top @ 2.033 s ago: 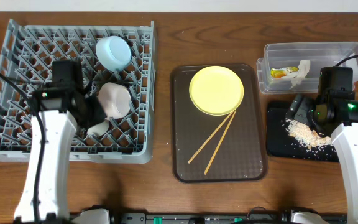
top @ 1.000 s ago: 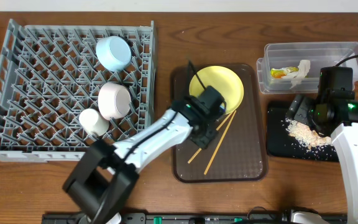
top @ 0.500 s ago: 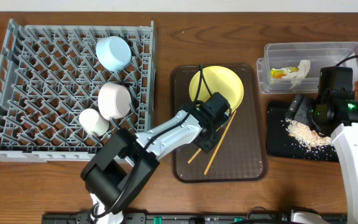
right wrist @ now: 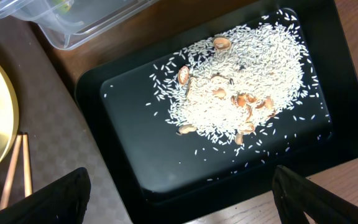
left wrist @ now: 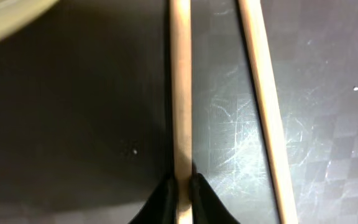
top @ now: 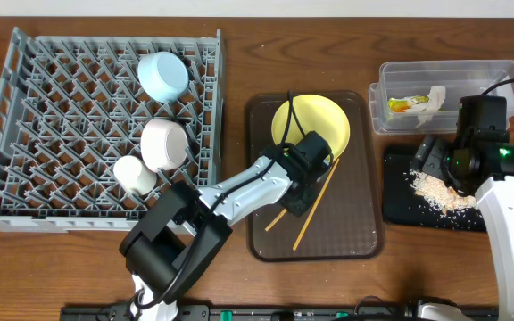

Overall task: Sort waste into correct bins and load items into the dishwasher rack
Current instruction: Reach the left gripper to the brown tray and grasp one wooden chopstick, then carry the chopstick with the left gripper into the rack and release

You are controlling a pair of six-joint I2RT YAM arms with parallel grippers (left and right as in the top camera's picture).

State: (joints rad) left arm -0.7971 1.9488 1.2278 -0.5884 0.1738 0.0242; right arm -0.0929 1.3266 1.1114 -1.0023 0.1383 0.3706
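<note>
Slippage is the main risk. The left gripper (left wrist: 182, 194) is clamped shut on just one wooden chopstick (left wrist: 180, 93), its dark fingertips pinching the thin stick at the bottom centre of the left wrist view. The second chopstick (left wrist: 263, 93) lies free just to its right on the brown serving tray (left wrist: 328, 124). A smooth, narrow stick held at one point may twist or slide out when lifted. If it swings, it could strike the yellow plate (top: 324, 125) close above it in the overhead view, or nudge its partner askew.

The grey dishwasher rack (top: 96, 218) fills the left of that frame, close beside the tray, so the carry looks short. The open lattice could also let a chopstick drop through.

The right gripper (right wrist: 182, 199) hangs with its jaws wide apart and empty above the black tray (right wrist: 135, 143) holding the rice leftovers (right wrist: 241, 93). It looks clear of the left arm's likely path.
</note>
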